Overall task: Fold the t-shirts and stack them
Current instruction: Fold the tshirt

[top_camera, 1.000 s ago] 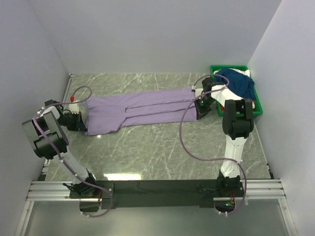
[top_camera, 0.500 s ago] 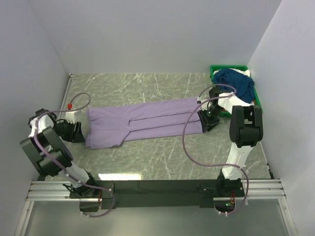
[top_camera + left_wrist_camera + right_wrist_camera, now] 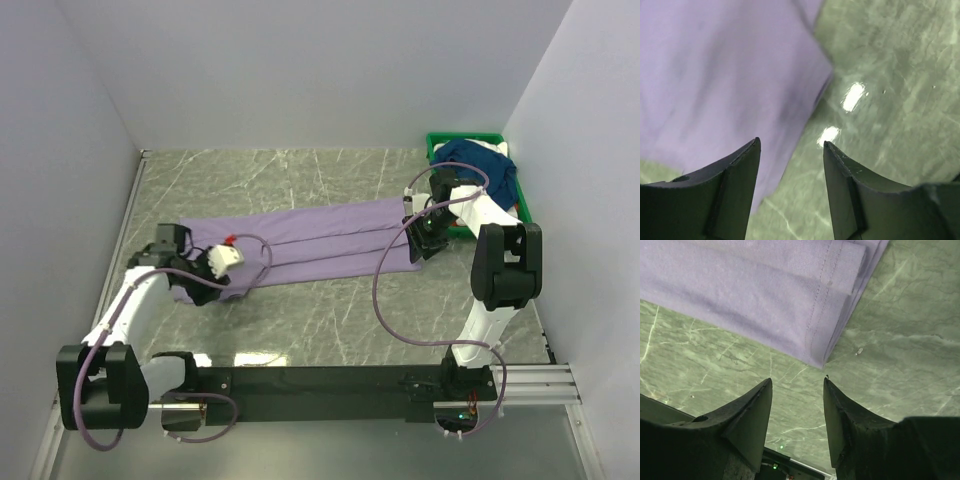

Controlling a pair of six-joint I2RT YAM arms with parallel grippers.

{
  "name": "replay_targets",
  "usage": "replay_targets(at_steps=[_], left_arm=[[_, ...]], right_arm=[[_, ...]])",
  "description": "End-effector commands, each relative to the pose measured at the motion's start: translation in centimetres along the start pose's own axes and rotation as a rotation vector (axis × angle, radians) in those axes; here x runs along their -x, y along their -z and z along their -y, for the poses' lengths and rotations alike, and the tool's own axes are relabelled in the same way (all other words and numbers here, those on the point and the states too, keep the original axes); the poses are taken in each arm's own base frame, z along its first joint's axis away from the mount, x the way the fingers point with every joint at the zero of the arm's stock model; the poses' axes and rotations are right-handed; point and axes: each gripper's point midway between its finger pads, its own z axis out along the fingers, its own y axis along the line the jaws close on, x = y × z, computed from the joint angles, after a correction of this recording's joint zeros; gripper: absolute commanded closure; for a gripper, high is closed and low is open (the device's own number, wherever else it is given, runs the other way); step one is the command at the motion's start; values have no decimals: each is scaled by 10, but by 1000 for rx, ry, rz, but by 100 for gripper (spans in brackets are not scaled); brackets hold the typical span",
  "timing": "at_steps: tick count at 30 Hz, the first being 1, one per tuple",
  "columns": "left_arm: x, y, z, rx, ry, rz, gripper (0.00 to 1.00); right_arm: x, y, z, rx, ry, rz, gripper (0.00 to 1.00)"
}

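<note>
A light lavender t-shirt point(image 3: 320, 235) lies on the green marble table, folded lengthwise into a long strip running left to right. My left gripper point(image 3: 200, 285) point(image 3: 791, 142) hangs open over its near left corner; the lavender cloth point(image 3: 715, 75) fills the upper left of the left wrist view, and nothing is between the fingers. My right gripper point(image 3: 420, 245) point(image 3: 797, 380) stands open just off the strip's right end, above bare table, with the hemmed corner of the lavender t-shirt point(image 3: 765, 290) right ahead of its tips. A dark navy t-shirt point(image 3: 480, 165) lies heaped in the bin.
A green plastic bin point(image 3: 440, 140) stands at the back right corner, close behind my right arm. White walls close in the table on the left, back and right. The black rail with both arm bases point(image 3: 330, 385) runs along the near edge.
Both grippers have opened and let go of the lavender shirt's ends. My left arm has lifted and swung a little inward, still over the shirt's left corner. The right gripper backed off slightly.
</note>
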Motion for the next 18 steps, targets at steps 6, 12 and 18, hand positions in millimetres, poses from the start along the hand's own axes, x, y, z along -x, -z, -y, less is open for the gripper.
replay_targets(at_steps=[6, 12, 18], left_arm=[[29, -36, 13, 93, -156, -10, 41], [32, -53, 18, 122, -164, -36, 43], [31, -59, 6, 176, -165, -71, 56]], right_arm=[[8, 16, 0, -9, -8, 41, 47], [9, 15, 0, -7, -6, 38, 47], [13, 14, 1, -6, -4, 39, 47]])
